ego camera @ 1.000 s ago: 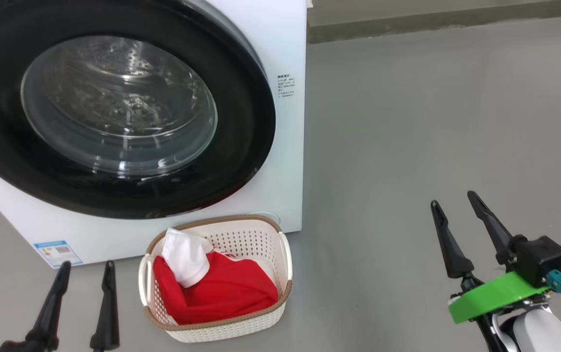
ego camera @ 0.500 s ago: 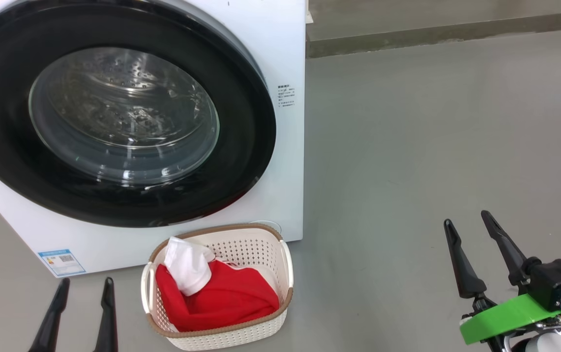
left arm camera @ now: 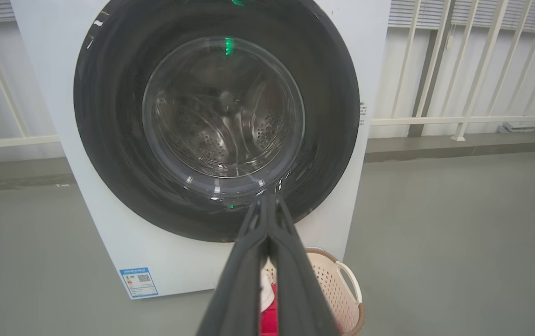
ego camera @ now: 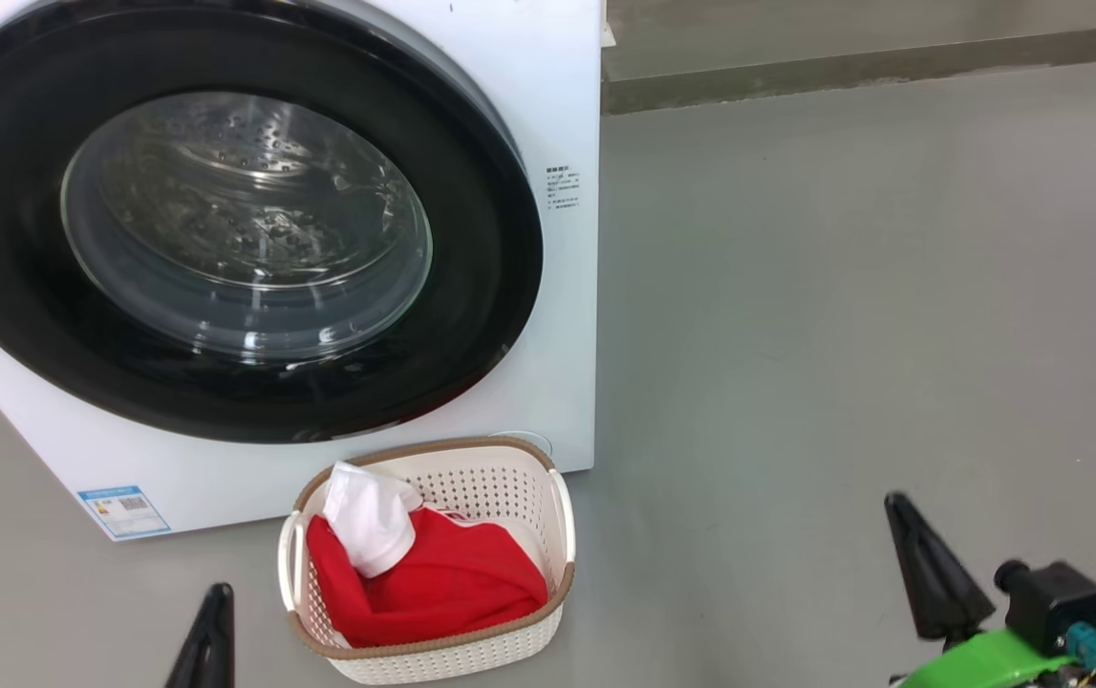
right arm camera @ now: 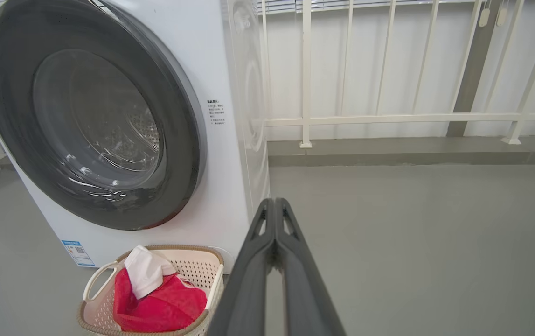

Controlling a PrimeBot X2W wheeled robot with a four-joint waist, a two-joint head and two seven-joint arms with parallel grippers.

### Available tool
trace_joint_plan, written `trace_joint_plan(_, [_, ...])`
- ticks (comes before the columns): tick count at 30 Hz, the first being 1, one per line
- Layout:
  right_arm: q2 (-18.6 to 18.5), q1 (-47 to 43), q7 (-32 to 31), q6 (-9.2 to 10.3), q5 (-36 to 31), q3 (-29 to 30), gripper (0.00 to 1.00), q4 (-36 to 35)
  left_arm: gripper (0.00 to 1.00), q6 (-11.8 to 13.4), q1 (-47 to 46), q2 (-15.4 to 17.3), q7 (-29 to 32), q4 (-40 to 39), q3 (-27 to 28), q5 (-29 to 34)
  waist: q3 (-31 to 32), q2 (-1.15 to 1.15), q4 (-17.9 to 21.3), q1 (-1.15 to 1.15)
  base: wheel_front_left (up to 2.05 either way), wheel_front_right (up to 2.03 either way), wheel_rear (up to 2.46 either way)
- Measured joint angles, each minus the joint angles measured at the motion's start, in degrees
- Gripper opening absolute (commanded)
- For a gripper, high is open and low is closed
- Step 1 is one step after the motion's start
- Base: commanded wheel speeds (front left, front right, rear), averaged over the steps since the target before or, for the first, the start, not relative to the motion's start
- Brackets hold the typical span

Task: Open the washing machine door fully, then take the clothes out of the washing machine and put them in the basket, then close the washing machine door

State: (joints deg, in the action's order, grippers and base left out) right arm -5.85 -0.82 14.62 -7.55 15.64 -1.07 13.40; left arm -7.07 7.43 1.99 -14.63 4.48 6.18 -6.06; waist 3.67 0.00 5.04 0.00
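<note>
The washing machine (ego camera: 569, 96) is a white box whose door (ego camera: 495, 239), black-rimmed with a glass bowl, lies flat against its front. On the floor just before it stands the cream basket (ego camera: 509, 478), and the red and white clothes (ego camera: 452, 583) lie inside it. My left gripper (ego camera: 219, 592) hangs low to the left of the basket, its fingers pressed together with nothing between them. My right gripper (ego camera: 896, 502) hovers over bare floor far to the right, also shut and empty. In the left wrist view the left gripper (left arm camera: 267, 198) points at the door's lower rim (left arm camera: 332, 140). The right gripper (right arm camera: 274, 200) points past the machine's right side.
Grey floor (ego camera: 844, 334) stretches wide to the right of the machine. A low kerb (right arm camera: 388, 154) and a white railing (right arm camera: 388, 119) run behind it. A small blue label (ego camera: 122, 511) marks the machine's lower left corner.
Both grippers have gone from open to shut and have dropped lower in the head view. The camera tilted slightly earlier. Door, basket and clothes stay put.
</note>
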Motion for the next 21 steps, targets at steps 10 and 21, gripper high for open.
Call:
trace_joint_plan(10, [0.6, -1.3, -1.6, 0.00, 5.1, 0.2, 0.00, 1.3, 0.00, 0.0, 0.0, -0.4, 1.7, 1.7, -0.1, -5.8, -0.2, 0.00, -0.4, 0.02, 0.00, 0.00, 0.00])
trace_joint_plan(21, [0.8, -1.2, -3.6, 0.00, 12.4, 0.8, 0.00, 1.3, 0.00, 0.0, -0.3, -0.4, 3.6, 2.6, -0.3, -13.9, -0.7, 0.00, -0.9, 0.01, 0.00, 0.00, 0.00])
